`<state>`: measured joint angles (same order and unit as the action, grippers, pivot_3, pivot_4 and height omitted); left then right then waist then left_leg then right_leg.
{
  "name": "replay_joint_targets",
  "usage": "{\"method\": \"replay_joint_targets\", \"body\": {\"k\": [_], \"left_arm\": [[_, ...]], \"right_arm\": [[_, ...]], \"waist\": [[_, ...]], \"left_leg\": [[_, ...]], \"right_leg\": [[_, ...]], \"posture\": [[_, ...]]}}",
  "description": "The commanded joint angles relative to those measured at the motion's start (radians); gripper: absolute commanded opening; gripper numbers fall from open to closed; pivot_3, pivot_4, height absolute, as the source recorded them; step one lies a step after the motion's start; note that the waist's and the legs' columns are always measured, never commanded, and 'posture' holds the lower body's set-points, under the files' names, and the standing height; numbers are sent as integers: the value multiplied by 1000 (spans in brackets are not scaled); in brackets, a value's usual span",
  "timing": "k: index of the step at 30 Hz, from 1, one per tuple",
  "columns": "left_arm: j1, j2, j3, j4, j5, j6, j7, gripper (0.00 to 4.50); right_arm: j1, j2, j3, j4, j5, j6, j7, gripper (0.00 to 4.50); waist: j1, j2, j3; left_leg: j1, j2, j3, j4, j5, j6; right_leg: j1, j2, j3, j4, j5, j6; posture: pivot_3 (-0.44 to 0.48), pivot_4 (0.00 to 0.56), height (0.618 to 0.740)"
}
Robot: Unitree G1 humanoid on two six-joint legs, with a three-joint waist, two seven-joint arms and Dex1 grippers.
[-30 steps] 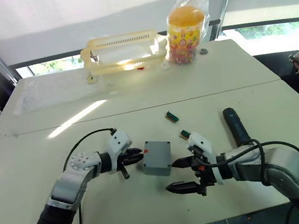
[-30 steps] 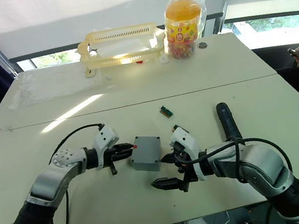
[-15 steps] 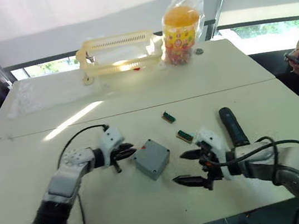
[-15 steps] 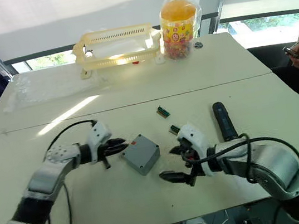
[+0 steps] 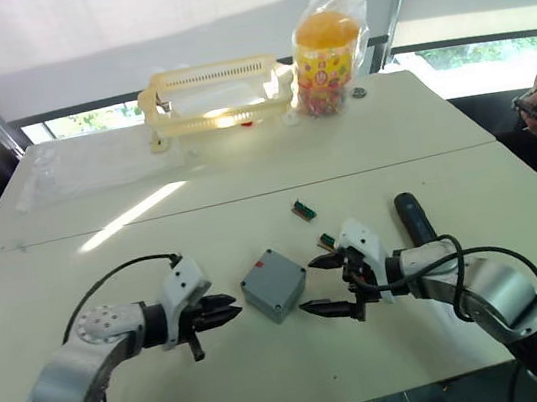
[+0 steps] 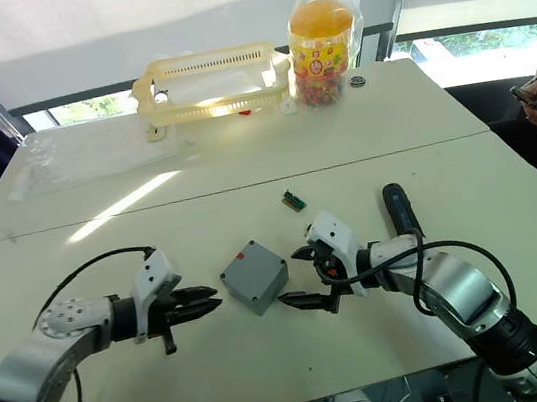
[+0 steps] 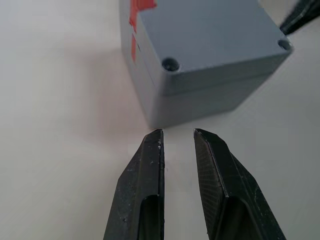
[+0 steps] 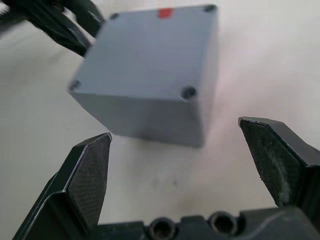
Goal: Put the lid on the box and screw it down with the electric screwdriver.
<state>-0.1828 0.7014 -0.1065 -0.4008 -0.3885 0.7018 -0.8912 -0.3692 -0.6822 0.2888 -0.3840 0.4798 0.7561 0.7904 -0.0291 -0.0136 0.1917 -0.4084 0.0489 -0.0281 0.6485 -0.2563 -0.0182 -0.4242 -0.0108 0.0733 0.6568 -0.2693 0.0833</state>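
Backed off from the small grey plastic box (image 5: 274,284), lid (image 7: 210,37) seated: left gripper (image 5: 226,311) nearly closed, right gripper (image 5: 320,285) wide open, both empty. Beyond the right gripper from the box, black pen-shaped electric screwdriver (image 5: 414,218), untouched. Likely next: fetching it.

box (image 5: 274,284): table (image 5: 245,179), near centre | left gripper (image 5: 226,311): left of box, apart | right gripper (image 5: 318,284): right of box | electric screwdriver (image 5: 414,219): further right | basket (image 5: 215,95): far side
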Motion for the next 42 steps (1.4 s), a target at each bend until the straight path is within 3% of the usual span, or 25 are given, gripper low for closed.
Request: {"method": "replay_joint_targets", "body": {"k": [1, 22, 29, 33, 38, 42], "left_arm": [[-50, -23, -22, 38, 39, -45, 28, 935], [-158, -84, -52, 194, 103, -146, 9, 935], [-178, -43, -6, 203, 93, -150, -17, 935], [-188, 66, 55, 140, 24, -102, -112, 935], [-287, 140, 128, 56, -111, 29, -155, 935], [-319, 174, 118, 13, -107, 53, -143, 935]], "right_arm": [[4, 5, -11, -59, 16, 8, 22, 4466], [87, 36, -64, -193, 55, 123, -58, 4466], [52, -62, -234, -176, 107, 138, -16, 4466], [-72, -73, -363, 15, 141, 118, 2, 4466], [-216, 32, -264, 352, -54, -128, -33, 4466], [-294, 135, -225, 559, -138, -265, -41, 4466]], "waist": [[7, 0, 0], [15, 0, 0], [15, 0, 0], [7, 0, 0], [9, -1, 0], [8, 0, 0]], "left_leg": [[0, 0, 0, 0, 0, 0], [0, 0, 0, 2, 0, 0], [0, 0, 0, 2, 0, 0], [1, 0, 0, 2, 0, 0], [1, 0, 0, 2, 0, 0], [1, 0, 1, 1, 0, 0]], "right_leg": [[0, 0, 0, 0, 0, 0], [0, 0, 0, 4, 0, 0], [0, 0, 0, 4, 0, 0], [0, 1, 0, 5, 0, 0], [-1, 1, 0, 5, 0, 0], [-1, 0, 1, 5, 0, 0]], "posture": [[0, 150, 740], [0, 150, 740], [0, 150, 740], [0, 150, 740], [0, 150, 740], [0, 150, 740]]}}
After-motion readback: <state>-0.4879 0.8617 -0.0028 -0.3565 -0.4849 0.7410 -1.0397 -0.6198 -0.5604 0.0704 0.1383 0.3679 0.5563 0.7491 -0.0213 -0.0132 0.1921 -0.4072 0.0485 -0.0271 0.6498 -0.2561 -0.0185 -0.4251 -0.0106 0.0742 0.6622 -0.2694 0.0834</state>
